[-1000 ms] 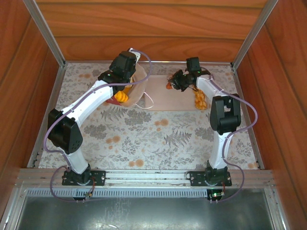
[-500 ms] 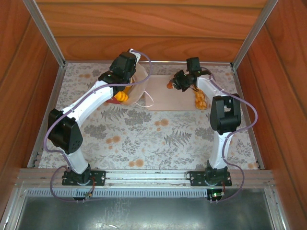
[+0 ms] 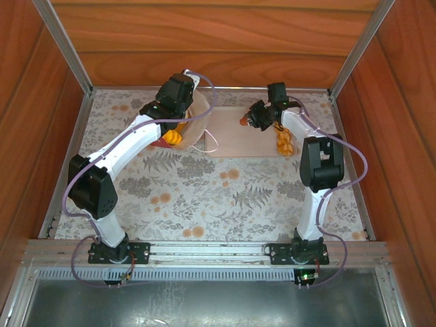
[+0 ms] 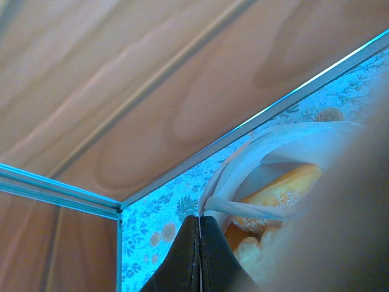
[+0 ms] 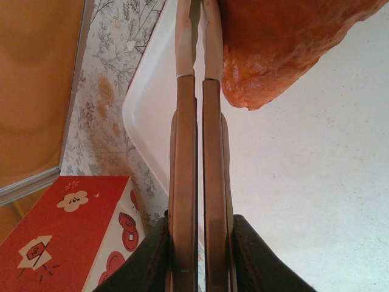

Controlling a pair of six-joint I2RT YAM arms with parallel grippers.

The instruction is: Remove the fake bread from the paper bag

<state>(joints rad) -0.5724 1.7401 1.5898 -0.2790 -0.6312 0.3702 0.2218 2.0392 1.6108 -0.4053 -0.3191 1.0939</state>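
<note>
Pinching a fold of the white rim of the paper bag (image 4: pixel 292 135), with the jaws of the left gripper (image 4: pixel 199 246) pressed flat together on it. Just past that pinch, inside the bag's open mouth: pieces of fake bread (image 4: pixel 279 188), an oval seeded roll uppermost and paler bits beneath. From the top external camera, reaching to the far-left part of the table (image 3: pixel 204 184), right over the bag, with a yellow-orange piece (image 3: pixel 172 137) showing in the mouth. Clamping the two arms of the tongs (image 5: pixel 194 152) with the jaws of the right gripper (image 5: pixel 200 243), closed tight around them, the arms nearly touching along their whole length. Touching the tongs' right arm near the tip: an orange pastry (image 5: pixel 273 42), over the pale pink tray (image 5: pixel 304 201). Cannot tell whether pinched between the tips or only lying against them. From above, sitting at the tongs' end over the tray's far-left part. Lying farther right on the tray, partly under the right arm: a small heap (image 3: pixel 285 142) of more golden pastries. Beyond the tray's left edge in the right wrist view: the bag's red band with white marks.
</note>
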